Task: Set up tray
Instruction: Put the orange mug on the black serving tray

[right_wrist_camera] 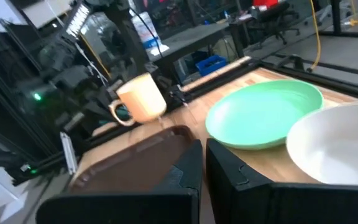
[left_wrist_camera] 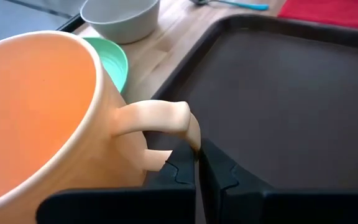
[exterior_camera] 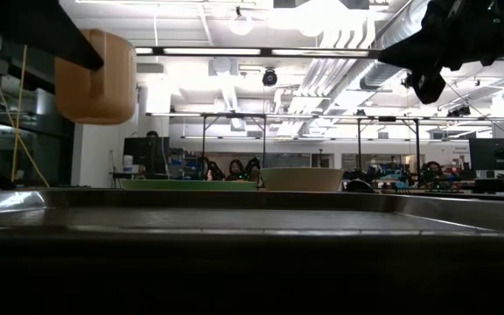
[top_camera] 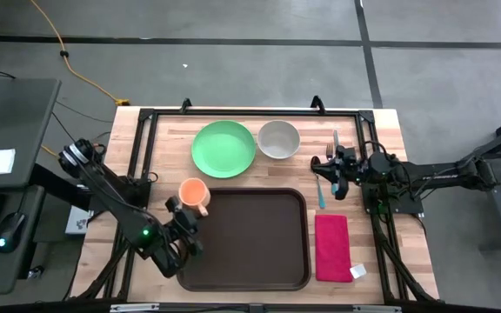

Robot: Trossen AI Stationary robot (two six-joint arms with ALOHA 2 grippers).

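Note:
The dark brown tray (top_camera: 259,252) lies at the table's near middle. An orange mug (top_camera: 194,193) hangs in the air over the tray's far left corner, high in the low view (exterior_camera: 99,77). My left gripper (left_wrist_camera: 197,152) is shut on its handle. Behind the tray a green plate (top_camera: 223,148) and a pale bowl (top_camera: 278,139) rest on the wood. My right gripper (top_camera: 327,171) is shut on nothing, above the table at the far right (right_wrist_camera: 204,155). My left gripper pinches the outer bend of the mug's handle loop (left_wrist_camera: 191,134) between its two fingers. The fingers come slanting from the table's near left side. The mug is lifted clear of tray and table, roughly upright, its mouth facing up.
A red napkin (top_camera: 331,247) lies right of the tray with a small white piece (top_camera: 357,271) at its near corner. A blue-handled utensil (top_camera: 321,193) and a fork (top_camera: 335,139) lie near my right gripper. A black frame rims the table (top_camera: 233,112).

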